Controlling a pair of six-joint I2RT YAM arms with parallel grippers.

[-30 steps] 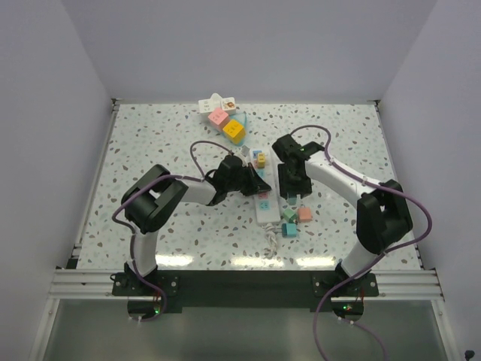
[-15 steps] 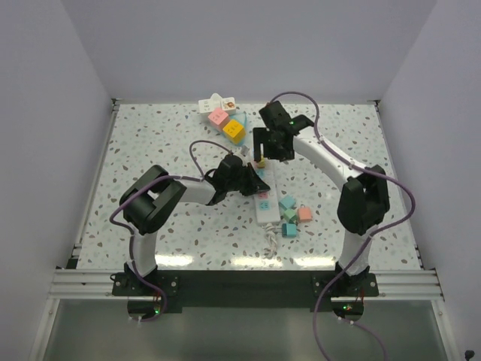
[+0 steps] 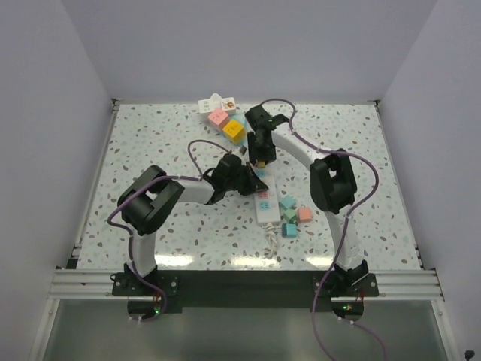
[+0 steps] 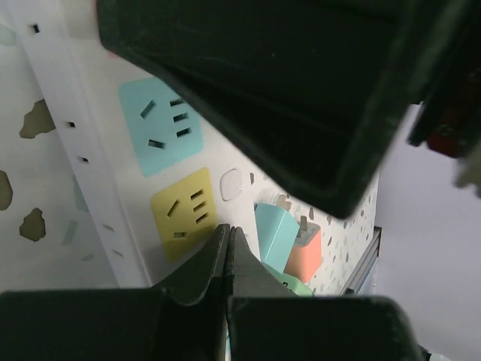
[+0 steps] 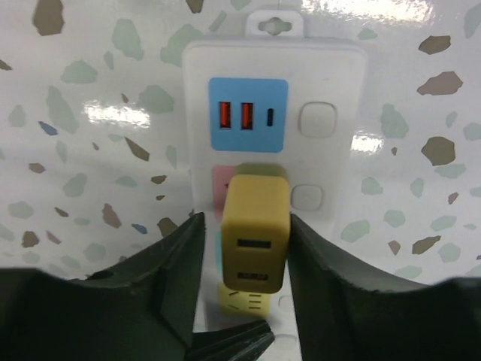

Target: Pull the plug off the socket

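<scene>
only one yellow plug [image 5: 255, 229] stands in the single power strip [image 5: 331, 83].

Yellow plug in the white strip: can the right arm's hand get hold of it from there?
Probably yes: the right hand straddles the yellow plug, one finger either side, nothing between them, though not visibly clamped yet.

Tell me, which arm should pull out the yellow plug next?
Right. The right hand sits around the yellow plug in the power strip, a finger on each side. The left hand is shut, down by the strip's empty sockets, away from the plug.
</scene>
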